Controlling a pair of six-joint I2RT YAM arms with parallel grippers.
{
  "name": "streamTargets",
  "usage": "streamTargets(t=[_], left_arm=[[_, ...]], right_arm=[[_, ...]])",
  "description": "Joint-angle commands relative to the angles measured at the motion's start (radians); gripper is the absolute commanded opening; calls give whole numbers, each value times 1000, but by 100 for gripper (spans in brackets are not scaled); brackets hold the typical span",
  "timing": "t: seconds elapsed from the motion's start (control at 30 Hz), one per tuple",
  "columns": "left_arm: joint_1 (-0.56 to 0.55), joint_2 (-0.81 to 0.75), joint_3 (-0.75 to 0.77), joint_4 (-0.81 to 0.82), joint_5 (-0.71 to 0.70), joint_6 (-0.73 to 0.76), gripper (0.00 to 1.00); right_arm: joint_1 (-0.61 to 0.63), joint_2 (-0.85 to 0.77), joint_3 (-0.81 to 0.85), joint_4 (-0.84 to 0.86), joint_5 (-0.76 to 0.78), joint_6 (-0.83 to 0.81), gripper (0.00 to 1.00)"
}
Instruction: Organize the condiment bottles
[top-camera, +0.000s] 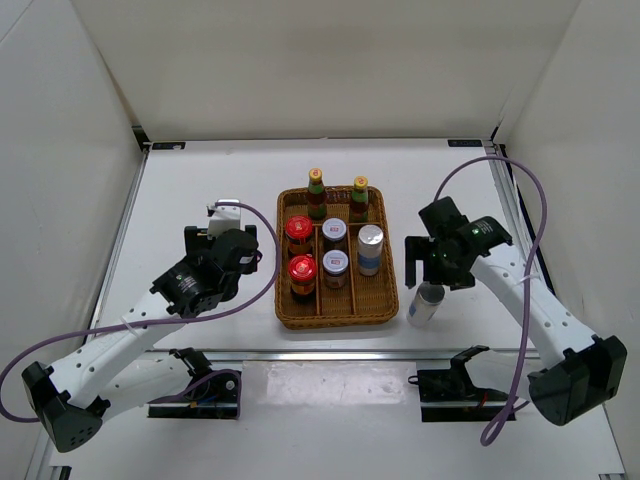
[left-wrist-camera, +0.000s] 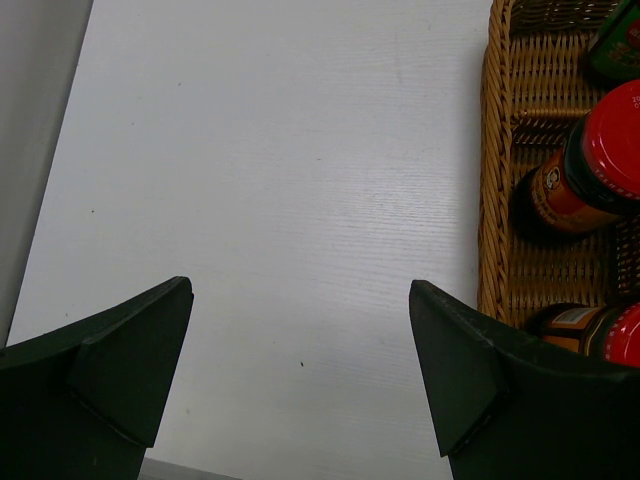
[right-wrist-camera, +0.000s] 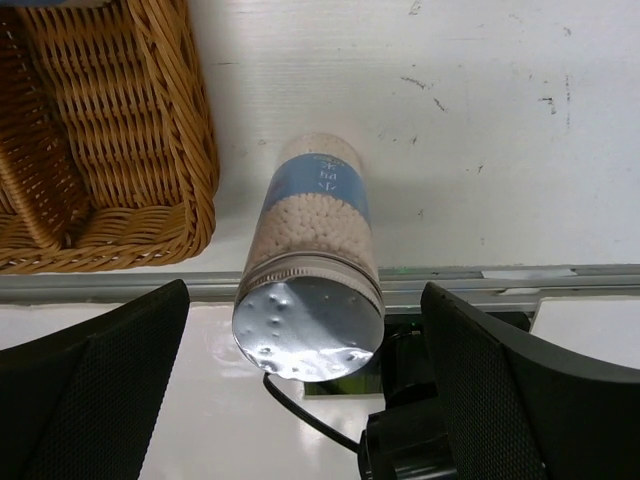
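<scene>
The wicker tray (top-camera: 345, 312) holds two yellow-capped sauce bottles (top-camera: 316, 190) (top-camera: 359, 196), two red-lidded jars (top-camera: 299, 232) (top-camera: 302, 272), two silver-lidded jars (top-camera: 334, 233) (top-camera: 335, 265) and one tall silver cylinder (top-camera: 370, 248). The second cylinder (top-camera: 427, 305) stands on the table just right of the tray. My right gripper (top-camera: 430, 268) is open above it; in the right wrist view its silver lid (right-wrist-camera: 308, 330) sits between the spread fingers (right-wrist-camera: 100, 390), untouched. My left gripper (left-wrist-camera: 300, 370) is open and empty over bare table left of the tray (left-wrist-camera: 495, 200), near a red-lidded jar (left-wrist-camera: 590, 165).
A metal rail (top-camera: 330, 355) runs along the table's near edge, close in front of the loose cylinder (right-wrist-camera: 500, 280). White walls enclose the table on three sides. The tray's right compartment has free room in front of the cylinder standing in it (top-camera: 372, 292). Purple cables trail from both arms.
</scene>
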Motion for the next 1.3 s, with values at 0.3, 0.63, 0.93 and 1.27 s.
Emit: streamTargets(t=[0.3,0.63,0.93,1.27], left_arm=[[4,-6,20,22,1,8,100],[4,-6,20,22,1,8,100],[4,-6,20,22,1,8,100],[4,-6,20,22,1,8,100]], right_arm=[[-6,17,30,-40,-54,75,95],[3,-25,-67,-25,-102,169,83],[3,-81,-76,-11,-53,223,38],[70,-196,103,7,15,223,3]])
